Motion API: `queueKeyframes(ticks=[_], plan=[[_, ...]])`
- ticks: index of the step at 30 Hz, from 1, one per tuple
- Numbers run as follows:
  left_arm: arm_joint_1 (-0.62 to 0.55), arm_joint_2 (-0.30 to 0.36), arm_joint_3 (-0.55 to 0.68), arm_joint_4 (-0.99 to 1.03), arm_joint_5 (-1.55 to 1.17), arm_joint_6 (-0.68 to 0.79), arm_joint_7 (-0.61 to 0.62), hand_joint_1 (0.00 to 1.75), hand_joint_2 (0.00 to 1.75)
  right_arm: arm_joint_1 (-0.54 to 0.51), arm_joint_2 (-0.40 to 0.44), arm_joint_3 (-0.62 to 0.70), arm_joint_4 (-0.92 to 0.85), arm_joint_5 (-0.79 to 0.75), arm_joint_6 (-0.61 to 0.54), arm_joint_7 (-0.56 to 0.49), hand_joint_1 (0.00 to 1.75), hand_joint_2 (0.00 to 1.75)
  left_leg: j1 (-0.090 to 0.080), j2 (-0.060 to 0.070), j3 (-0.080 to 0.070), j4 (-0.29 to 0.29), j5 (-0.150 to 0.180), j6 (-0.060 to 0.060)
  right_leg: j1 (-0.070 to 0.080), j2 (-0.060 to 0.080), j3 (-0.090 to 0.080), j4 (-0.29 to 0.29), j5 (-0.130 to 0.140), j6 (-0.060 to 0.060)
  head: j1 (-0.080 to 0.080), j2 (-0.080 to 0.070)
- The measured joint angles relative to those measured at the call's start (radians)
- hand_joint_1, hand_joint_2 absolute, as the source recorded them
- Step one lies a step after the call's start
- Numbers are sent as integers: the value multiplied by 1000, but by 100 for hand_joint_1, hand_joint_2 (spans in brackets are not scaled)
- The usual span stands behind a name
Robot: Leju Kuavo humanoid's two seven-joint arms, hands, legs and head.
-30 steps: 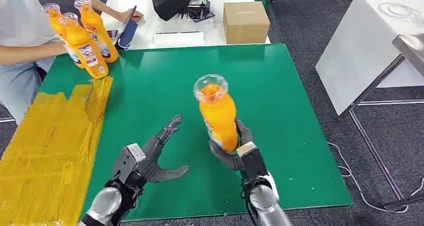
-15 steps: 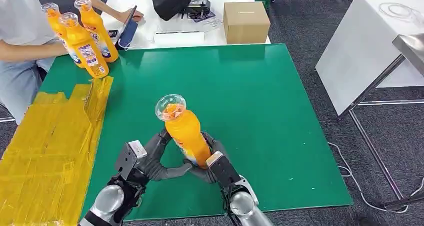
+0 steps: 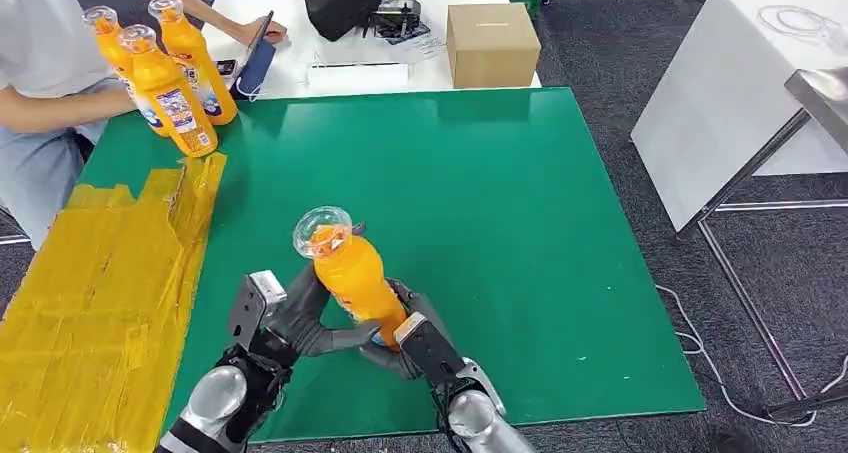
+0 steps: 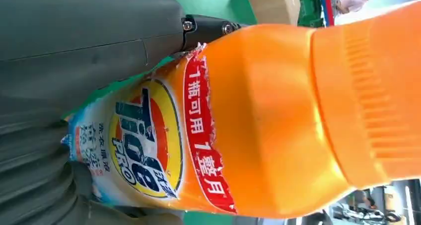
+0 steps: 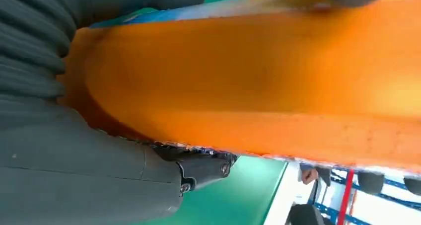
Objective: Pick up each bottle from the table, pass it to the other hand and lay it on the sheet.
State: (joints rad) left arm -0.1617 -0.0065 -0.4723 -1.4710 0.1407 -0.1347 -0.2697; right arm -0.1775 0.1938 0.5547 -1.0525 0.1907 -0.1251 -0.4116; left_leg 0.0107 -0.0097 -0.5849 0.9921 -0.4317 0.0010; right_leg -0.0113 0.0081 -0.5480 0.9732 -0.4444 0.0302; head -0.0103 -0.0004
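While the right robot hand [image 3: 405,338] clamps the lower body of the orange bottle [image 3: 350,271], the left robot hand [image 3: 300,318] sits right against the bottle's other side, thumb under it and fingers up along it; whether those fingers have truly closed on it I cannot tell, though the left wrist view shows the bottle's label pressed close to the palm. Held above the green table [image 3: 520,223], the bottle leans with its long axis running from the base at about 5 o'clock to the clear cap at about 11 o'clock, tilted toward the left hand. My judgement is that the handover is mid-way, with the left hand the nearer receiver. The yellow sheet [image 3: 100,293] lies at 9 o'clock from the hands, near and with nothing between. Three more orange bottles [image 3: 170,78] stand upright at 11 o'clock, close together, by the sheet's far end, where a person's arm [image 3: 60,108] reaches in. A cardboard box [image 3: 490,43] sits on the white table beyond, out of the way
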Motion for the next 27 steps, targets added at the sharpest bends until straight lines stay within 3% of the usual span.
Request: queueKeyframes(ticks=[5,6,7,27], plan=[[-2,0,0,5,16,0,2,9,175,-8,2,9,26,0,-9,-5,175,175,0,0,0,0,0,0,0,0,0,0,0,0,0,0],[-3,0,-1,6,16,0,2,77,175,-9,2,11,29,0,-11,-5,175,175,0,0,0,0,0,0,0,0,0,0,0,0,0,0],[-4,0,-2,8,17,0,2,175,175,-11,2,13,32,0,-13,-6,175,175,0,0,0,0,0,0,0,0,0,0,0,0,0,0],[-16,-8,-17,30,32,5,2,175,175,-27,7,16,68,-8,-18,-8,175,175,0,0,0,0,0,0,0,0,0,0,0,0,0,0]])
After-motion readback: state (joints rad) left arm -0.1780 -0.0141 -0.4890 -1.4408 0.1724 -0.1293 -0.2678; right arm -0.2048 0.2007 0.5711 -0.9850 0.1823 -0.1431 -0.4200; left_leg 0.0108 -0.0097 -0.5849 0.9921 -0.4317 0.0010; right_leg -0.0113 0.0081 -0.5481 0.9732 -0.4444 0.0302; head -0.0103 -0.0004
